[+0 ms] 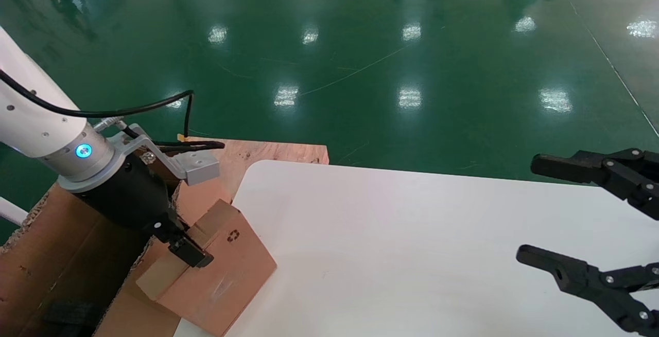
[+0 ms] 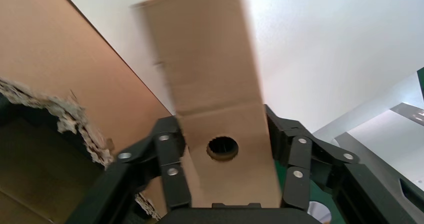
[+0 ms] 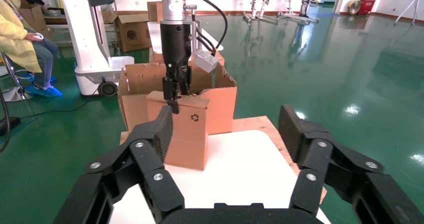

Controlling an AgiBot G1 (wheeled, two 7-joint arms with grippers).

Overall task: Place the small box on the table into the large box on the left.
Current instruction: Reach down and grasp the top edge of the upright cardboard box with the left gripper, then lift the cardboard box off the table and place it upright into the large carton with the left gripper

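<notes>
Over on the left the large box (image 1: 46,254) stood beside the table (image 1: 412,234), its torn flaps up. The left gripper (image 1: 190,252) reached down from above, jaws pinching the small box (image 1: 216,270) across its top end near the round hole. That carton stood at the table's left edge, hard against the big one; whether it was lifted clear I couldn't tell. It looked light, stiff, likely empty, so a grip across the narrow sides seemed right. Far right, the right gripper (image 1: 566,213) hung idle, jaws spread
</notes>
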